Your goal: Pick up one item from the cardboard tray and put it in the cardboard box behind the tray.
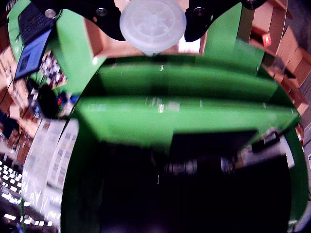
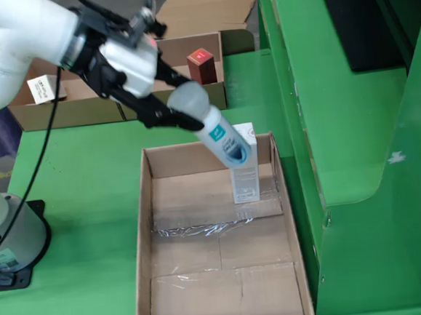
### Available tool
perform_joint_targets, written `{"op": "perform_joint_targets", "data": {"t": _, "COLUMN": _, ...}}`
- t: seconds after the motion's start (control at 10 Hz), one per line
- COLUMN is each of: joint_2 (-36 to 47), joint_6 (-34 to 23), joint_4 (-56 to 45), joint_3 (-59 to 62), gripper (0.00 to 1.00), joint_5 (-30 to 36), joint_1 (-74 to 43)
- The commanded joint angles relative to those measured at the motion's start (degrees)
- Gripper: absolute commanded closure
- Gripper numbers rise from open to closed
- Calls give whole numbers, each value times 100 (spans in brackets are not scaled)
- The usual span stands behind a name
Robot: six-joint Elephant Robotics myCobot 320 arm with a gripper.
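- Here the black two-fingered gripper is clamped on a white-capped plastic bottle with a blue label.
- The bottle hangs tilted above the long open cardboard box, near an upright white carton.

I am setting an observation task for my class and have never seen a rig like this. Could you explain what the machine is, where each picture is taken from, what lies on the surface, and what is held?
The white machine is a robot arm ending in a black gripper, a two-fingered claw. One picture comes from a fixed camera looking down at a green table. The other, blurred, rides on the gripper itself. The gripper holds a white and blue bottle by its round cap, above an open cardboard box. Inside stands a small white carton. Behind lies a cardboard tray holding a red box.
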Motion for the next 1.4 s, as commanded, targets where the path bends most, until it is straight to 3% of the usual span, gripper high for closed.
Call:
{"op": "perform_joint_targets", "data": {"t": 0.0, "joint_2": 193, "joint_6": -471, "joint_4": 2309, "joint_3": 659, "gripper": 100, "joint_5": -1570, "joint_1": 706}}
{"op": "perform_joint_targets", "data": {"t": 0.1, "joint_2": 133, "joint_6": -666, "joint_4": 2721, "joint_3": 659, "gripper": 100, "joint_5": -1847, "joint_1": 869}}
{"op": "perform_joint_targets", "data": {"t": 0.3, "joint_2": 376, "joint_6": -494, "joint_4": 2301, "joint_3": 659, "gripper": 100, "joint_5": -1830, "joint_1": 1065}}
{"op": "perform_joint_targets", "data": {"t": 0.6, "joint_2": 623, "joint_6": -5, "joint_4": 1086, "joint_3": 659, "gripper": 100, "joint_5": -1221, "joint_1": 1584}}
{"op": "perform_joint_targets", "data": {"t": 0.8, "joint_2": 623, "joint_6": -5, "joint_4": 1086, "joint_3": 659, "gripper": 100, "joint_5": -1221, "joint_1": 1584}}
{"op": "perform_joint_targets", "data": {"t": 0.9, "joint_2": 719, "joint_6": 161, "joint_4": 564, "joint_3": 659, "gripper": 100, "joint_5": -950, "joint_1": 1863}}
{"op": "perform_joint_targets", "data": {"t": 1.0, "joint_2": 1110, "joint_6": 473, "joint_4": -815, "joint_3": 659, "gripper": 100, "joint_5": -460, "joint_1": 2908}}
{"op": "perform_joint_targets", "data": {"t": 1.3, "joint_2": 1169, "joint_6": 519, "joint_4": -1137, "joint_3": 659, "gripper": 100, "joint_5": -388, "joint_1": 3308}}
